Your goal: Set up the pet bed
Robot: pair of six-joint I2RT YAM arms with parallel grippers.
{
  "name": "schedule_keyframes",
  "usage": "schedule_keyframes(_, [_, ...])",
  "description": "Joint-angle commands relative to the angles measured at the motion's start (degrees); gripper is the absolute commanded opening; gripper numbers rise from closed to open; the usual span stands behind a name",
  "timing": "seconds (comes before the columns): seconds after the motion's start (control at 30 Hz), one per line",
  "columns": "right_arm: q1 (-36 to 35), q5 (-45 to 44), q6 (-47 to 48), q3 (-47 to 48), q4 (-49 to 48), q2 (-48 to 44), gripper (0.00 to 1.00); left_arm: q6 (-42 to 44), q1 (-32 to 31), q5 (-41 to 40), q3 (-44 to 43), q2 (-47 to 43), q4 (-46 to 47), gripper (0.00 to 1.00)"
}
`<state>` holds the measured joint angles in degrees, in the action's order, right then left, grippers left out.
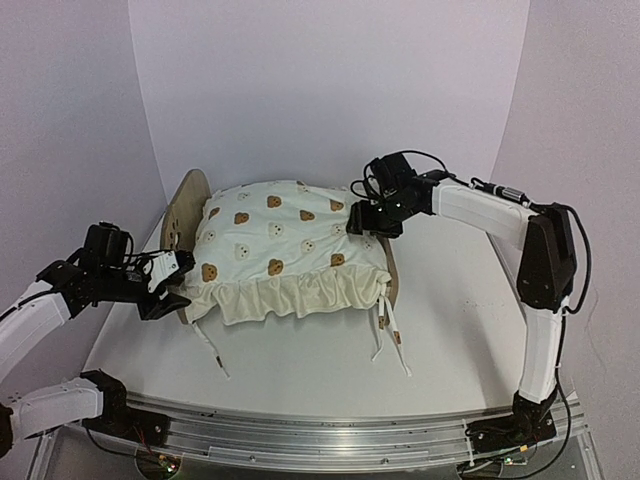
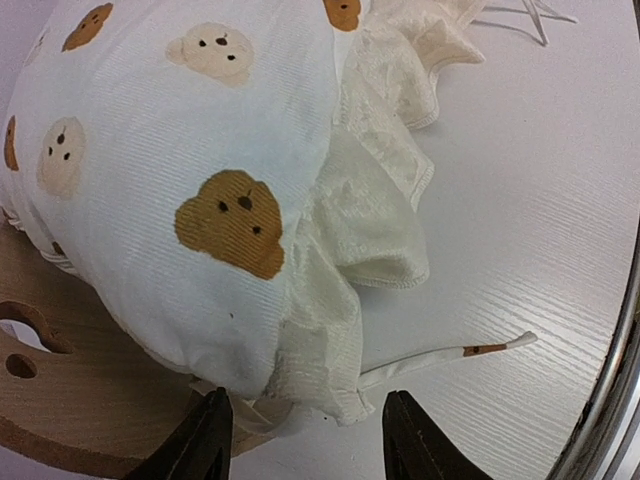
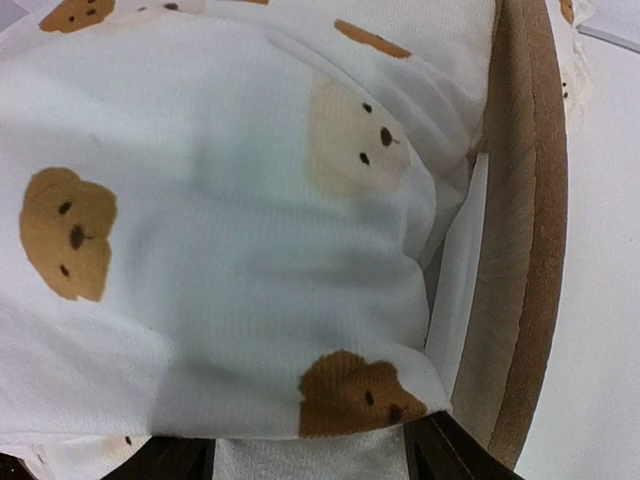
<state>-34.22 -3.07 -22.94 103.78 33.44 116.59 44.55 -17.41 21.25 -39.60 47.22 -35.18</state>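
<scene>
**Item:** small light-wood pet bed [image 1: 185, 205] with rounded headboard, standing on the white tabletop [image 1: 450, 330], left of centre towards the back; headboard to the left, lower wooden footboard [image 3: 520, 200] to the right

**Cover:** cream bear-print ruffled bedding [image 1: 285, 250] lies on the frame and hides the base; the ruffle hangs over the near side, and thin tie strings [image 1: 385, 335] trail loose on the tabletop

**Left pincer** [image 2: 305, 430]: at the bedding's near-left corner, partly open, with the ruffle edge hanging between the fingers and nothing pinched

**Right pincer** [image 3: 300, 455]: at the footboard end, fingers apart astride the bedding edge; cannot tell whether it grips

**Status, as judged:** bedding laid and largely in place; corners to seat, ties unfastened, no pillow in view
</scene>
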Motion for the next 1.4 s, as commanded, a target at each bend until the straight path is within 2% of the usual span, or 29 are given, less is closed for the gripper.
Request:
schedule_keyframes(0.0, [1.0,4.9,3.1,2.4,-1.5,-3.6,0.66,2.7,0.3,-1.8,-2.5,3.5,2.4,0.52])
schedule_keyframes(0.07, [0.3,7.3,2.8,0.9,-1.5,-6.4,0.66,2.6,0.3,-3.3,-4.0,5.6,3.8,0.51])
schedule_keyframes(0.17, [-2.2,7.9,4.7,-0.8,-1.6,-10.0,0.68,5.8,0.2,-4.3,-7.7,8.9,1.8,0.43])
schedule_keyframes(0.33, [-7.0,6.8,5.1,-6.0,-2.8,-16.5,0.69,15.1,-0.3,-7.9,-10.4,13.3,-1.4,0.32])
schedule_keyframes(0.47, [-9.5,5.3,3.8,-12.0,-5.8,-21.1,0.69,19.4,-1.2,-12.7,-12.6,17.3,-2.5,0.27])
schedule_keyframes(0.57, [-11.2,4.2,2.5,-15.3,-7.2,-23.3,0.68,20.7,-1.5,-11.1,-15.3,19.9,-5.5,0.28])
schedule_keyframes(0.77, [-14.5,3.2,-0.1,-20.3,-12.0,-25.5,0.68,15.2,-2.9,-15.8,-17.0,25.1,6.0,0.26])
schedule_keyframes(0.97, [-17.2,3.8,0.4,-19.0,-12.9,-23.8,0.68,13.8,-3.4,-19.1,-19.5,29.3,11.9,0.23])
schedule_keyframes(1.1, [-19.5,4.6,2.2,-18.3,-13.2,-22.6,0.68,11.0,-3.4,-15.2,-25.8,28.9,4.5,0.29])
schedule_keyframes(1.27, [-21.0,6.3,2.3,-18.2,-13.6,-21.1,0.68,14.2,-3.3,-9.6,-26.8,26.9,-5.5,0.47])
schedule_keyframes(1.37, [-21.5,7.4,2.6,-17.3,-13.9,-20.2,0.68,18.8,-3.3,-4.9,-27.5,26.7,-15.5,0.59])
